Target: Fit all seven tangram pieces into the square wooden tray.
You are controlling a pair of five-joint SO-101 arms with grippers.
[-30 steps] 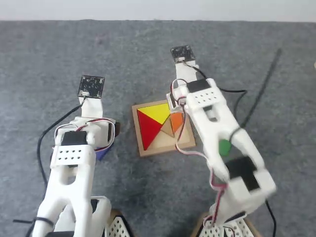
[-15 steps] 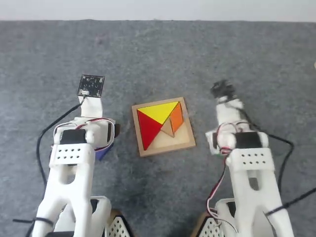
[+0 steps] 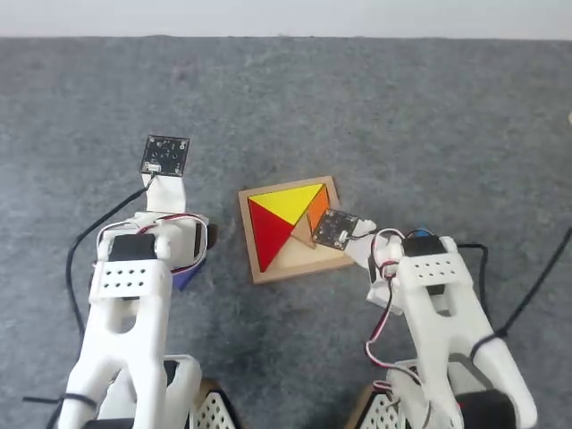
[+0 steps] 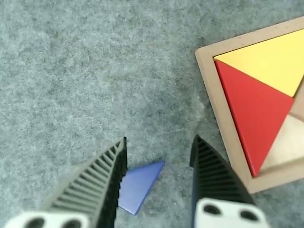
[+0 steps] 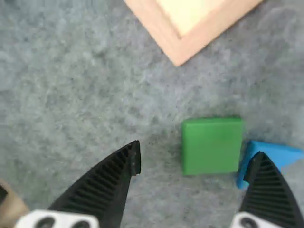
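The square wooden tray [image 3: 256, 266] holds a yellow triangle [image 3: 286, 201], a red triangle [image 3: 268, 232] and an orange piece [image 3: 320, 210]; part of its floor is bare. My left gripper [image 4: 159, 142] is open above the mat, left of the tray [image 4: 209, 76], with a dark blue triangle [image 4: 137, 186] lying between its fingers. My right gripper [image 5: 197, 152] is open just off the tray's near right corner [image 5: 190, 33]. A green square [image 5: 211, 145] lies between its fingers, and a light blue piece [image 5: 268, 156] touches the square's side, by one fingertip.
Grey felt covers the whole table. The left arm [image 3: 134, 277] stands left of the tray and the right arm [image 3: 429, 286] at its right, with its wrist camera [image 3: 335, 230] over the tray's near right corner. Cables trail beside both arms.
The right arm left the tray's right side, swung out to the right, and now hangs low by the tray's near right corner. The left arm has kept still.
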